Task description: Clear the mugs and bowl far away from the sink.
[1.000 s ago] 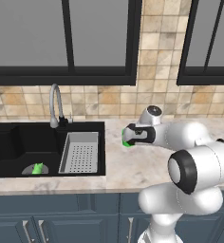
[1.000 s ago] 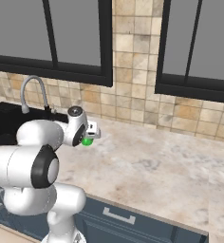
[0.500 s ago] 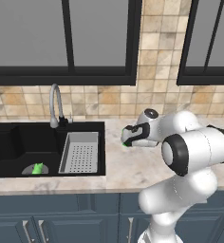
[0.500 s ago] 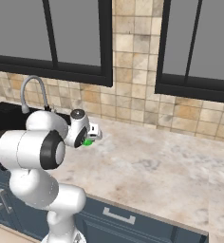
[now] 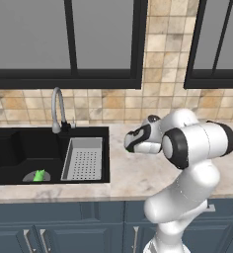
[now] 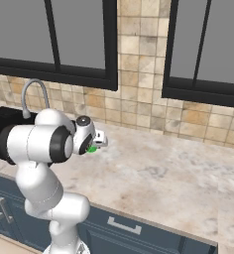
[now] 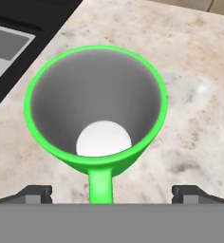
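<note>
My gripper point(image 7: 112, 192) spread wide above the bright green mug point(image 7: 97, 107), its handle pointing between my fingertips point(image 7: 35, 192), marble counter point(image 7: 199, 85) beneath, black sink point(image 5: 24, 153) left.

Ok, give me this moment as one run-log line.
pincer: open, fingertips either side of green mug handle | green mug: upright on counter, right of sink | held: nothing

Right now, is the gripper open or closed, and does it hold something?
Gripper: open, holding nothing; its fingertips stand wide on either side of the green mug, which sits on the counter.
</note>
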Controlling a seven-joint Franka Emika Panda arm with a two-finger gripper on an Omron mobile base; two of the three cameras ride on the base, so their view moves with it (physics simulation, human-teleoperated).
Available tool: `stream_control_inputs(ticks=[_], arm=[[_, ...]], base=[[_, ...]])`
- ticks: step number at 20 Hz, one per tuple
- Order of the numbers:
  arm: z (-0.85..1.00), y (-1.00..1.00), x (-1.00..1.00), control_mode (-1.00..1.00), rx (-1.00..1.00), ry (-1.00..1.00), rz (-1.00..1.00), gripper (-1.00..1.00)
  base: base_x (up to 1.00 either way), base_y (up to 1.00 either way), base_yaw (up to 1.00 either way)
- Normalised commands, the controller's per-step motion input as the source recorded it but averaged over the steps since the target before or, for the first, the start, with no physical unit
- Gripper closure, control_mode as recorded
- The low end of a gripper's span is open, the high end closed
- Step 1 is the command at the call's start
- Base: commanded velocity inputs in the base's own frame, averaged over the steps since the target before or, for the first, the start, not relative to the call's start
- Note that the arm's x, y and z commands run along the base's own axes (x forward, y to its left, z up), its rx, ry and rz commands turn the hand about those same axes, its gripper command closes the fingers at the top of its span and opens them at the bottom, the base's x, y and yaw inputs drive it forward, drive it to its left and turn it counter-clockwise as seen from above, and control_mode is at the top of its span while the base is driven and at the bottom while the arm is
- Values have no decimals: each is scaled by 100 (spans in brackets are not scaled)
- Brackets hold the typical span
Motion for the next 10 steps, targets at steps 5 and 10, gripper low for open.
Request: stream_control_inputs(ticks=[5, 10], arm=[[-18, 0, 9, -100, 0, 0, 0, -100], [-14, 2, 3, -100, 0, 0, 0, 100]], base=[[0, 0, 0], [0, 0, 0]])
